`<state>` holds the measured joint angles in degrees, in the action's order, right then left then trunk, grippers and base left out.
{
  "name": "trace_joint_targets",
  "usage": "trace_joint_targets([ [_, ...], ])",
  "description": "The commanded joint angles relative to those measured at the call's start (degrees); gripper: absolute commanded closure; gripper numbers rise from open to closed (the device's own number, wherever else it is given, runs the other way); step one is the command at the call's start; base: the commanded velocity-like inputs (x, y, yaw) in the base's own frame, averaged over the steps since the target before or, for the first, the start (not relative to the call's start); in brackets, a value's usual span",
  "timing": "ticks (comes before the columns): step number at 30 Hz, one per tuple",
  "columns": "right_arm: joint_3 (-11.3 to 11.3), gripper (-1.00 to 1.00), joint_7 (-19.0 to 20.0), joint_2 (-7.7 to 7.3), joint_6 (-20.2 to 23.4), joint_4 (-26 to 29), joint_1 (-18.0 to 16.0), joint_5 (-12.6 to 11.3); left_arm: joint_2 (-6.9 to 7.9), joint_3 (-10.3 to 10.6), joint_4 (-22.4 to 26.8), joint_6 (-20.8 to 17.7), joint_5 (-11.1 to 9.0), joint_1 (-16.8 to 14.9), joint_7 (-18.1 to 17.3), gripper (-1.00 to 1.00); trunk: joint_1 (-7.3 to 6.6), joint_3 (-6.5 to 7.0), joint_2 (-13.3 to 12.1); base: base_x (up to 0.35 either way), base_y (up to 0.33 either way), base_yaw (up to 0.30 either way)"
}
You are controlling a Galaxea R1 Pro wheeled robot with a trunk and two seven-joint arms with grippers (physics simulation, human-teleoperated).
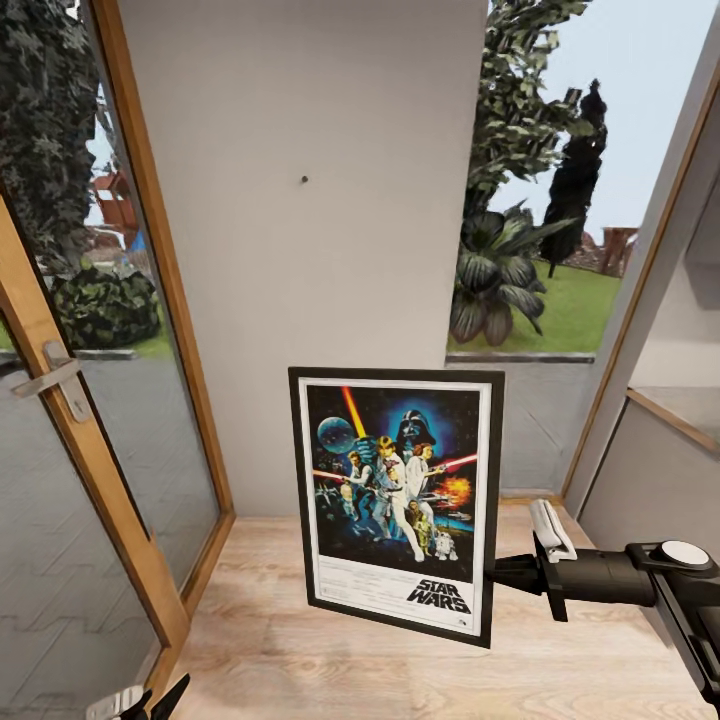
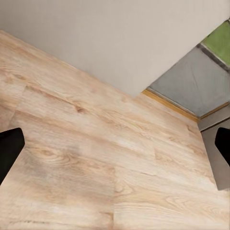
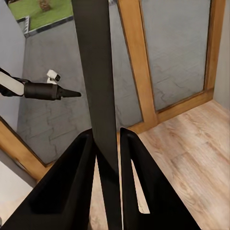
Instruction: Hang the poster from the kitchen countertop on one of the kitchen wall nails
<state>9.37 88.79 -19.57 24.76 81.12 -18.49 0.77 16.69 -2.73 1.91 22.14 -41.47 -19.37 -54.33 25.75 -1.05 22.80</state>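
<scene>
The Star Wars poster, black-framed with a white border, hangs upright in the air facing me, in front of a grey wall panel. My right gripper is shut on its right edge, low down. In the right wrist view the two black fingers pinch the frame's dark edge. A small dark wall nail sits high on the panel, above and left of the poster. My left gripper is low at the left, open over bare floor. The kitchen countertop is partly in view at the right edge.
A wooden-framed glass door with a metal handle stands close on the left. A window with garden plants is at the right, and a grey kitchen unit at the far right. Light wood floor lies below.
</scene>
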Motion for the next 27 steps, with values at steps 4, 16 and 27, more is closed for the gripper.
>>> trace_joint_targets([
  [4,0.03,1.0,0.33,0.01,0.8,0.01,-0.05,0.07,0.01,-0.26,-0.07,0.27,0.25,-0.05,-0.16,-1.0,0.03,-0.11,0.12,0.12,0.0,-0.002],
  [16,0.03,1.0,0.33,0.01,0.82,0.01,-0.05,0.02,0.01,-0.26,-0.07,0.27,0.25,-0.05,-0.16,-1.0,0.03,-0.11,0.12,0.095,0.0,-0.027],
  [27,0.03,1.0,0.33,-0.01,0.82,0.02,-0.05,0.1,0.01,-0.26,-0.07,0.27,0.25,-0.05,-0.16,-1.0,0.03,-0.11,0.12,0.189,0.0,-0.008],
])
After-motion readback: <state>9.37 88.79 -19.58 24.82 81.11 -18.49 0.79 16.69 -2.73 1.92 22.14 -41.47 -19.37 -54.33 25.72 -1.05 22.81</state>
